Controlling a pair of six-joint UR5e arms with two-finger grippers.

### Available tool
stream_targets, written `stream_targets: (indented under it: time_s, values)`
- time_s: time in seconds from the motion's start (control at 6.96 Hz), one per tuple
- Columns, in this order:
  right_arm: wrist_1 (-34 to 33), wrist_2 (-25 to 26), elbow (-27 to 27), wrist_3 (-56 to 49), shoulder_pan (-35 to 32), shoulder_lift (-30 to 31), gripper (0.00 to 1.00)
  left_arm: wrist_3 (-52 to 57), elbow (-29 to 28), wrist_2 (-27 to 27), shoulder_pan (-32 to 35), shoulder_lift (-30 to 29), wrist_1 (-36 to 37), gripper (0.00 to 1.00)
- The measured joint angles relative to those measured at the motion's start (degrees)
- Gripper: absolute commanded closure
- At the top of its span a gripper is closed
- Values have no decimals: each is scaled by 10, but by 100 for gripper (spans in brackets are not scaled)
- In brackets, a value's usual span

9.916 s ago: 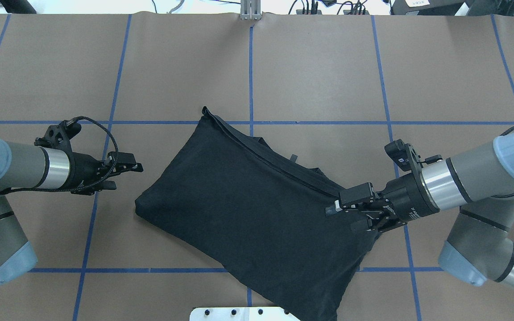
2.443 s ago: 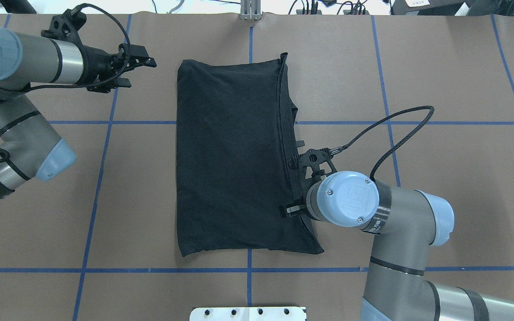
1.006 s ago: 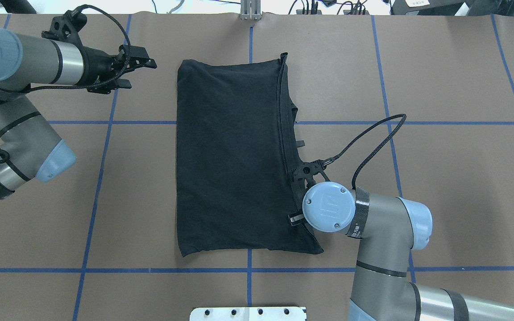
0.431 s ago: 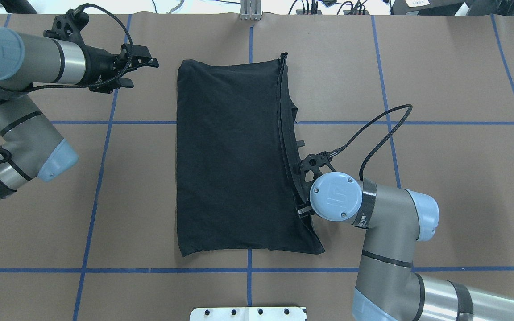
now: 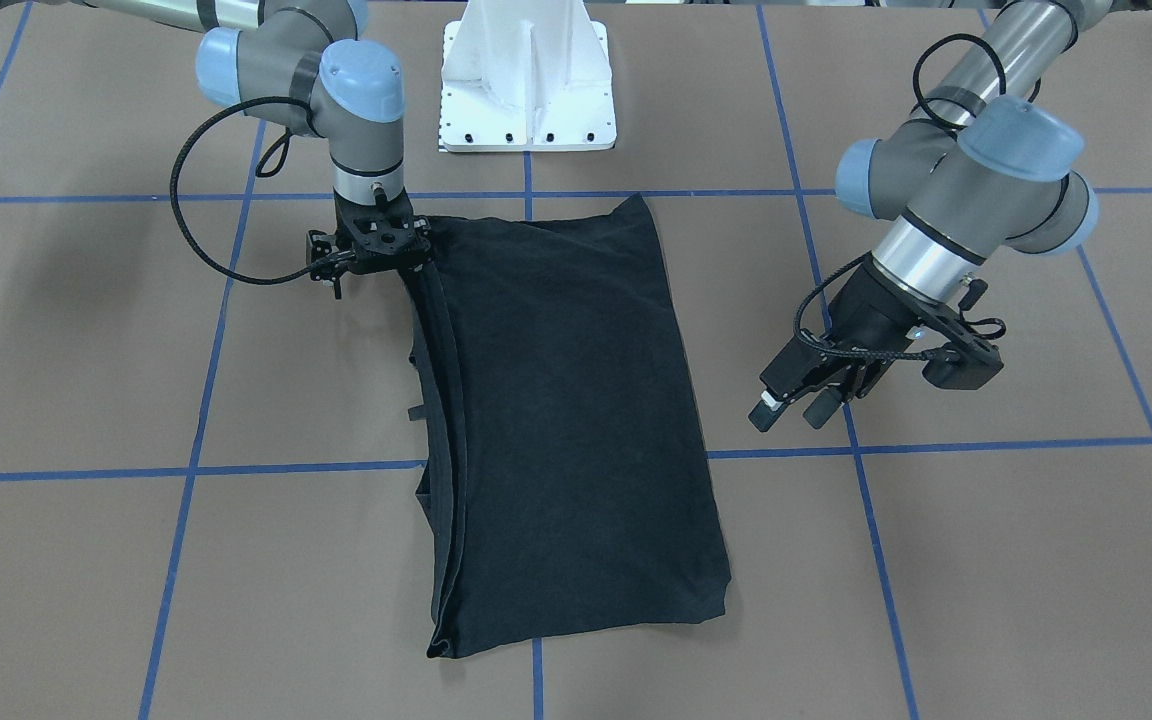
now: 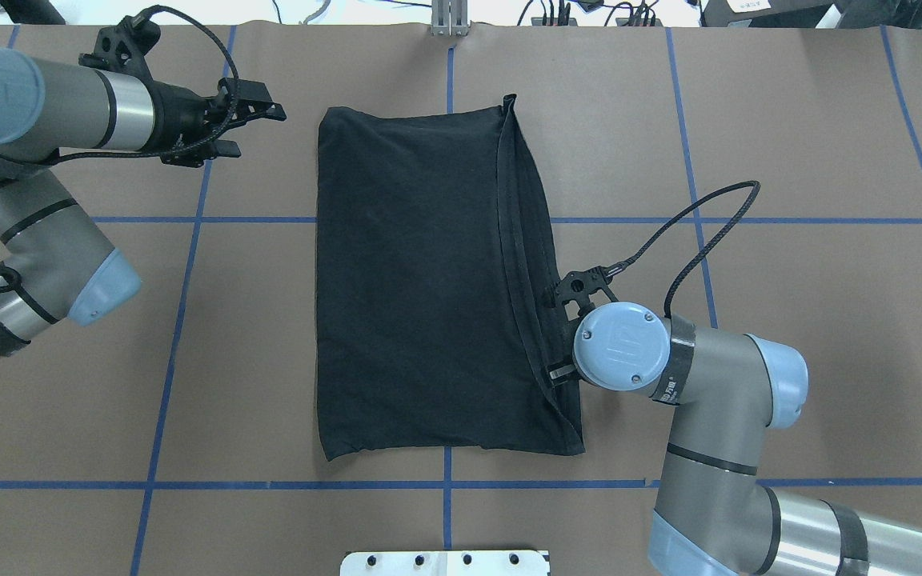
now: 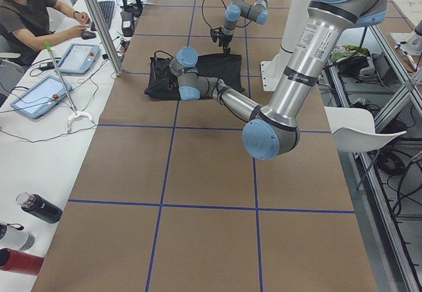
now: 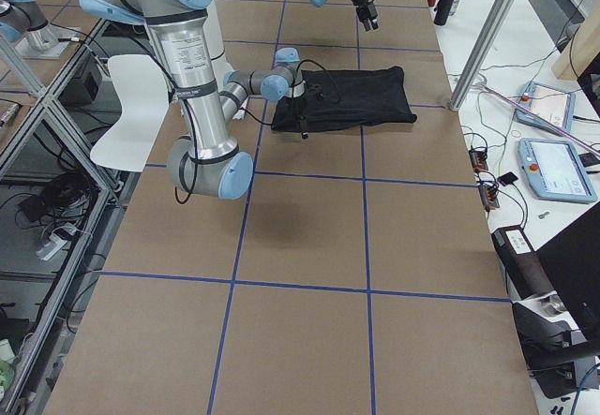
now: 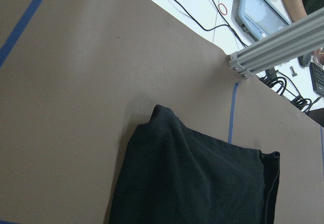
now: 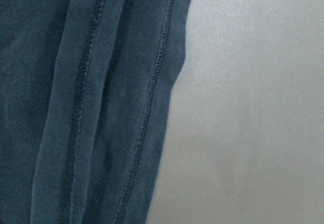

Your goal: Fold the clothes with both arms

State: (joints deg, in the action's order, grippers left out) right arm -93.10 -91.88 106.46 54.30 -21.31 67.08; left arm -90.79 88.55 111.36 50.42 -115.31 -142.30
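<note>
The right gripper (image 5: 379,258) points straight down at the T-shirt (image 6: 413,280), set on the long edge that lies on the robot's right, near the corner closest to the robot. Its fingers are wide open and do not pinch the cloth. Its wrist camera looks at that edge from close by: soft black cotton in stacked layers, two rows of neat stitching running along the hems, with the brown surface right beside them.

The left gripper (image 5: 788,412) hangs tilted above bare table (image 6: 789,120), well apart from the shirt's other long edge. Its two black fingers are spread with nothing between them, and a braided black cable loops along the wrist.

The shirt lies flat in the middle of the table, between the two arms and across the centre tape line. It is folded into a tall rectangle, matte and faintly rippled. The layered hems fan out slightly along the right side; the left side is a single smooth fold with a rounded far corner.

The table is covered in dull brown paper, gridded with blue tape. A white base plate (image 5: 528,75) sits at the robot's edge and a ribbed aluminium post (image 9: 273,47) at the far one.
</note>
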Motion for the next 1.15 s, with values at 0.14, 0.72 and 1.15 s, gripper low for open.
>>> stream_targets:
  time_s: [0.14,0.72,1.15]
  values:
    - [-1,-3,7,0,-2,5,0,-1,0,0,0,0,0,0]
    - [-2,-17,10,1,-1,-19,0,-1,0,1,0,2,0,0]
    - [-2,-6,-4,5,16,-40,0,-1,0,1,-1,3,0,0]
